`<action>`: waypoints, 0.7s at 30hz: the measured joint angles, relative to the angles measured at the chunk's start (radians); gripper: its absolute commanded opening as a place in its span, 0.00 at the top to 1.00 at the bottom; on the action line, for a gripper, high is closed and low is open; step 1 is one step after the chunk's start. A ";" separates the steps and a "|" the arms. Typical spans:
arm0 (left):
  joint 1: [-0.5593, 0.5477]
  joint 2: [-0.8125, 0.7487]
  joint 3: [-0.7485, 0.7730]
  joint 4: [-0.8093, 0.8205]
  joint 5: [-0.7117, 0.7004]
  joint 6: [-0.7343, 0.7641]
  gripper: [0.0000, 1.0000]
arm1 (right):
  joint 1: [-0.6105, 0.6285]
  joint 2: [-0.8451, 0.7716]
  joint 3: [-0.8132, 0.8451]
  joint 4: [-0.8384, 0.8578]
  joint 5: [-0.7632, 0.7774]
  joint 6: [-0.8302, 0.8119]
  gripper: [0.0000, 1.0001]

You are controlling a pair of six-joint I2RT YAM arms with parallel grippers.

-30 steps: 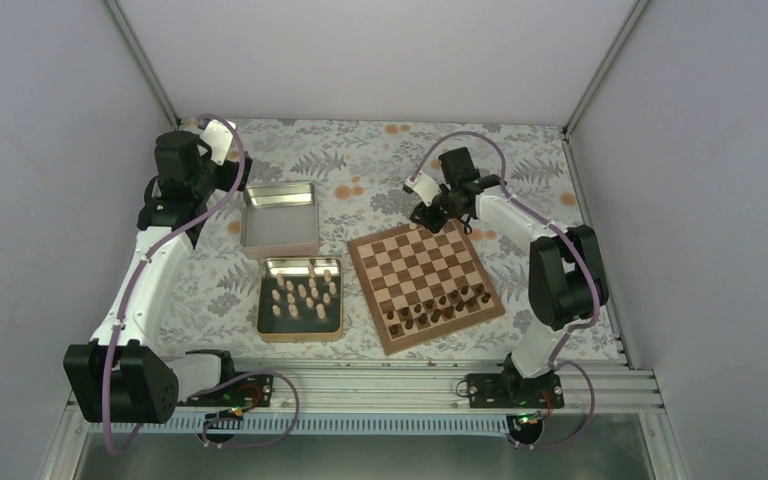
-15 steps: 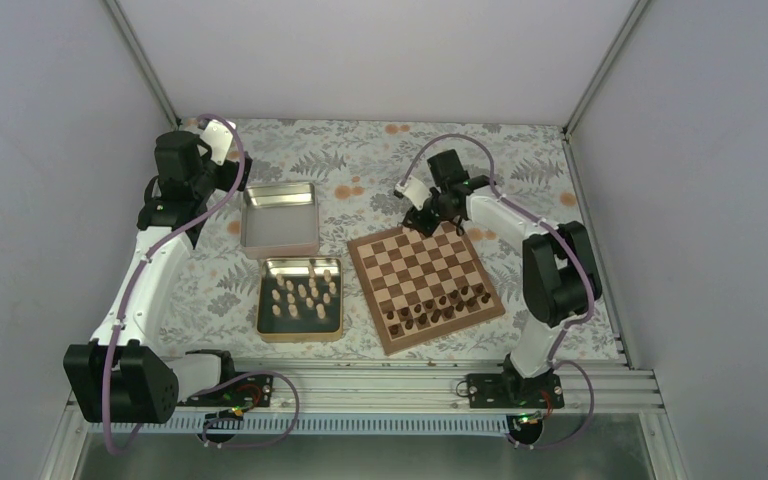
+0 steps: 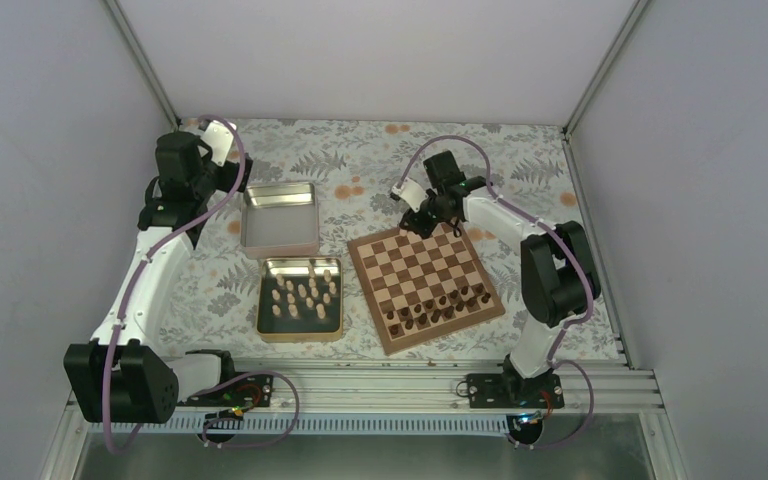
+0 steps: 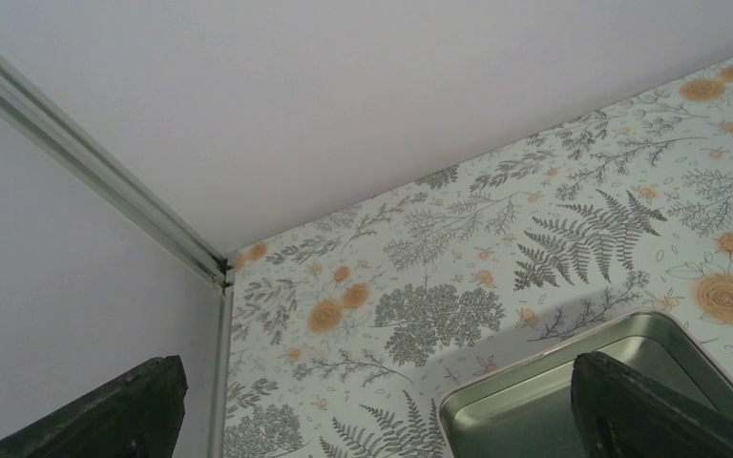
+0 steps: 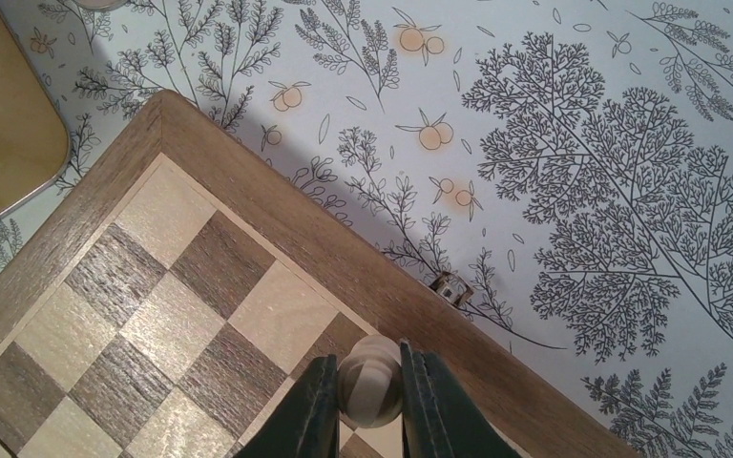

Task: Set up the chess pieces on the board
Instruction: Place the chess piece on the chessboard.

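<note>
The right gripper (image 5: 370, 405) has its two dark fingers (image 5: 317, 408) clenched on a pale beige round-topped wooden chessman (image 5: 370, 374), one finger pressed to each side of it. The right wrist view shows that chessman over the outermost row of squares on the square wooden chessboard with light and dark brown checks and a reddish-brown border (image 5: 277, 205), just inside the border and a few squares along from one corner. I cannot tell whether its foot touches the board. A small metal clasp (image 5: 451, 287) sits on the board's outer edge just beyond the held piece. In the top view the right gripper (image 3: 422, 218) hangs at the far edge of the board (image 3: 368, 298), and the arm reaches to it along the board's right side.

Dark brown wooden chessmen (image 3: 438, 305) stand in the two rows at the board's near edge. Left of the board, just beside it, is a square metal tin with a dark inside and a golden rim (image 3: 300, 337), holding the other pale beige wooden chess pieces (image 3: 302, 294), upright and apart from one another. Beyond that tin, farther from the arm bases, lies an empty square silver metal tin (image 3: 280, 247).

The left gripper (image 4: 379, 382) is released, its dark fingers (image 4: 649, 415) spread wide with nothing between them, well left of the board above the floral-patterned table cover (image 4: 439, 315), with the silver tin's corner (image 4: 573, 348) under it.
</note>
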 measured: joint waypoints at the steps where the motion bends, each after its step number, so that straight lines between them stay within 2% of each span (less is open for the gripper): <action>1: 0.000 0.000 -0.002 0.000 0.000 0.000 0.00 | 0.000 0.000 0.000 0.000 0.000 0.000 0.94; 21: 0.000 0.003 -0.012 0.002 0.006 0.000 0.00 | 0.012 0.016 -0.024 -0.006 -0.028 -0.006 0.94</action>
